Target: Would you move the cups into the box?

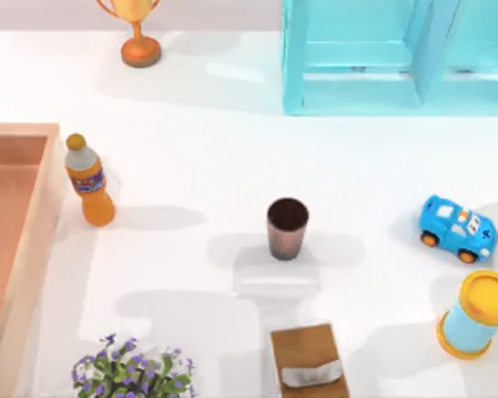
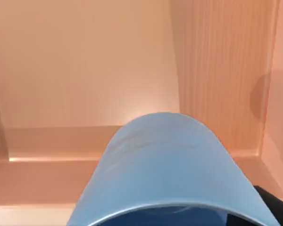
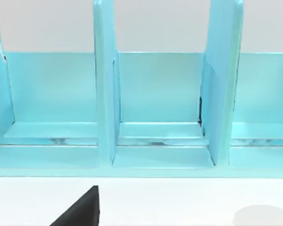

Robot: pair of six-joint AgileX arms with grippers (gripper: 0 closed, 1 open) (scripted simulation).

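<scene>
Left fingers hidden; grip state impossible to tell. Close under the left wrist camera, a light blue cup (image 2: pixel 167 165), smooth-sided, rim nearest the lens, over the peach-orange floor and plank walls of the box (image 2: pixel 85 61). Whether resting on the floor or just above it: impossible to tell. A dark sliver at one corner of that view, beside the cup.

Right fingers likewise unseen apart from a black wedge at the edge of the right wrist view, facing the turquoise shelf unit (image 3: pixel 155 108) across white table (image 3: pixel 179 202); open or closed, impossible to tell.

From above: box (image 1: pixel 35 240) at the table's left edge, partly cut off. Brown ribbed cup (image 1: pixel 287 229) upright near the table's middle, well apart from the box. Orange bottle (image 1: pixel 90 181) just beside the box's right wall. Small brown block (image 1: pixel 307 358) near the cup, at the bottom edge. Blue toy car (image 1: pixel 456 229) and yellow-capped cylinder (image 1: pixel 479 313) at the right. Trophy (image 1: pixel 138 33) and shelf unit (image 1: pixel 382 58) along the top; flowers (image 1: pixel 133 369) at bottom left.
</scene>
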